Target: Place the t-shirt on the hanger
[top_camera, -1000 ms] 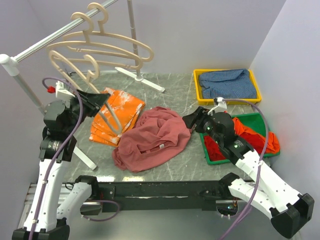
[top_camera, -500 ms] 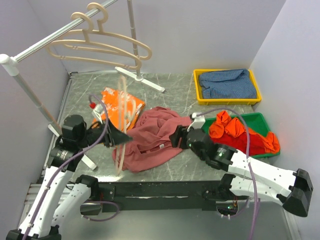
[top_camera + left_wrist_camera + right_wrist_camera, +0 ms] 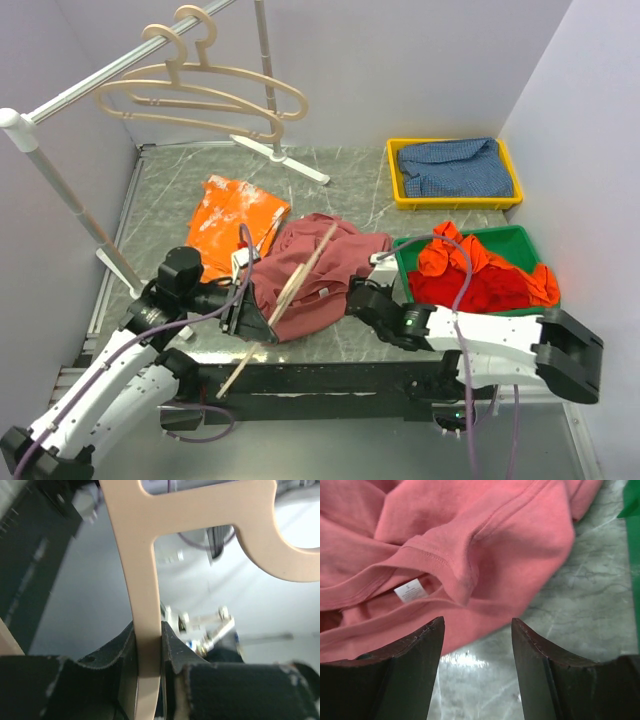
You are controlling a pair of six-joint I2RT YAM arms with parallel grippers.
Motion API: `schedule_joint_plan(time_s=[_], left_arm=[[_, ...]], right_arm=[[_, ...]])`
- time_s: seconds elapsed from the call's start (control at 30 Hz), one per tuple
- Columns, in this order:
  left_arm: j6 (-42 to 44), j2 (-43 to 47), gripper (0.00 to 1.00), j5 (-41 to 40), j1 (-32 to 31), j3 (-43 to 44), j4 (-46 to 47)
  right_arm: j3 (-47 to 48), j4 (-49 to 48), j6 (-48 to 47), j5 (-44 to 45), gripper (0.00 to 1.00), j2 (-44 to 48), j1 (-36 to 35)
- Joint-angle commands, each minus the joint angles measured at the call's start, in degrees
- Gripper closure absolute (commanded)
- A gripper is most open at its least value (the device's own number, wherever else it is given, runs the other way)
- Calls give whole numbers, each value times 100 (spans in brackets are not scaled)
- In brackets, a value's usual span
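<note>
The right gripper [image 3: 477, 623] stands spread with nothing between its jaws. The t-shirt [image 3: 495, 540] lies bunched on the table [image 3: 560, 630] just ahead of its tips, with the collar fold and white neck tag [image 3: 411, 591] ahead, off toward the left-hand finger in its wrist view. This arm, stretched low along the near edge, is nearer the collar. The left gripper [image 3: 147, 640] pinches the hanger [image 3: 140, 580] by a thin bar — its long axis slants away from that gripper across the shirt, jaws held well above the table.

From above, the top camera looked down; the right wrist camera, very near, shared its soft dusty-rose t-shirt [image 3: 345, 262].
</note>
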State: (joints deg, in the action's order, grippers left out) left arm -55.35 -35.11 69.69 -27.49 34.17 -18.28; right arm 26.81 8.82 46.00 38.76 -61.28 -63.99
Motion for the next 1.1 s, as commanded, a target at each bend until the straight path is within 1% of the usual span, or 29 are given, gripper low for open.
schedule_joint_plan(time_s=[0.0, 0.07, 0.17, 0.27, 0.3, 0.4, 0.43, 0.5, 0.67, 0.7, 0.83, 0.97, 1.07], left_arm=[[-81, -110, 99, 502, -494, 107, 439], [-160, -154, 99, 572, -669, 11, 545], [-248, -154, 99, 572, -758, -173, 536], [-309, -92, 99, 554, -785, -375, 571], [-353, -83, 99, 546, -785, -411, 606], [-476, -83, 99, 554, -820, -534, 738], [-476, -110, 99, 546, -837, -543, 738], [-476, -136, 99, 528, -899, -552, 738], [-459, -215, 99, 510, -917, -570, 721], [-389, -233, 99, 510, -917, -544, 660], [-144, -242, 99, 396, -917, -587, 300], [568, -198, 99, 229, -908, -579, -640], [631, -145, 99, 229, -916, -657, -694]], right_arm=[[325, -705, 138, 448, 37, -630, -26], [360, -829, 155, 483, 37, -780, -17], [605, -777, 173, 623, 37, -1035, 0], [930, -505, 287, 791, 45, -1176, 157], [1001, -321, 322, 791, 52, -1194, 237], [1072, -231, 401, 642, 67, -1089, 526], [1046, -292, 323, 459, 70, -1045, 580], [1037, -302, 296, 360, 77, -931, 668], [1256, -74, 243, 351, 80, -965, 721], [1265, -30, 243, 351, 82, -965, 721], [1090, -109, 287, 158, 85, -877, 852], [1020, -135, 226, 17, 88, -790, 993], [1072, -100, 208, -27, 88, -781, 1011]])
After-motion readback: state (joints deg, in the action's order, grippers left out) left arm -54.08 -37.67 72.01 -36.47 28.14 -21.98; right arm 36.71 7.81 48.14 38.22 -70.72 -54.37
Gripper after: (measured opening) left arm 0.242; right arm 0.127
